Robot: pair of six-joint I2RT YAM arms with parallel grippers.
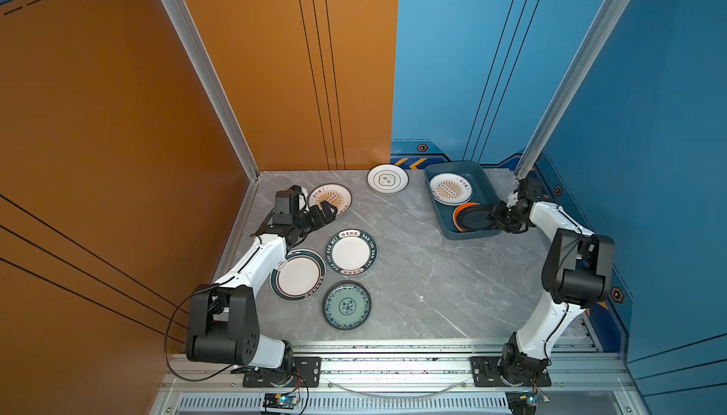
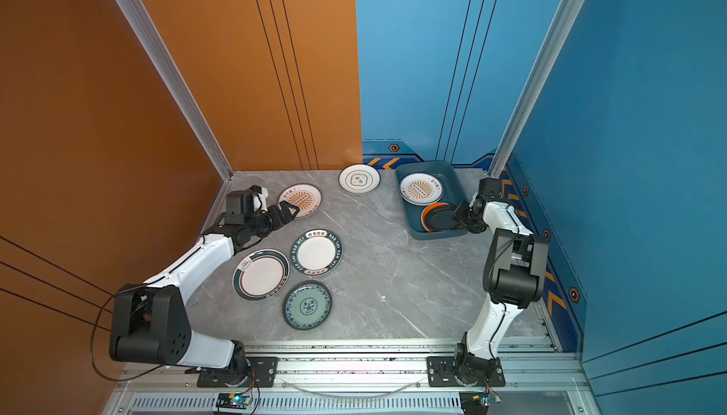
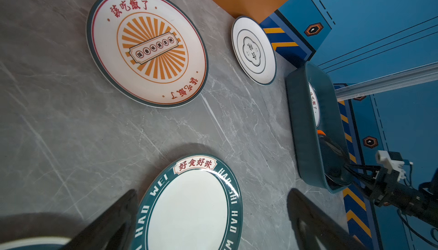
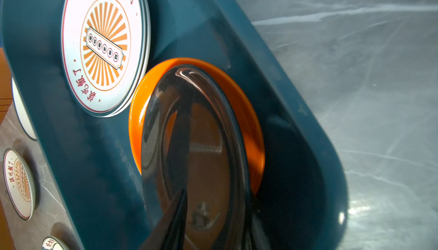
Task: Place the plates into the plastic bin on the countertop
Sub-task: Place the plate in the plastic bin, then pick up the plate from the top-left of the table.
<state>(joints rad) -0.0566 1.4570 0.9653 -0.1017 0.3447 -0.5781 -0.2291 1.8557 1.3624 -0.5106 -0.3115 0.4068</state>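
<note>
The dark teal plastic bin stands at the back right of the grey countertop. Inside it lie a sunburst plate and a black plate resting on an orange plate. My right gripper is open, its fingers apart on either side of the black plate's near rim. On the counter lie a second sunburst plate, a lettered green-rimmed plate, another green-rimmed plate, a teal floral plate and a small white plate. My left gripper hangs open and empty between the sunburst and lettered plates.
An orange wall runs along the left and back, a blue wall along the right and back. Aluminium posts stand at the back corners, one close behind the bin. A metal rail carries both arm bases along the front edge.
</note>
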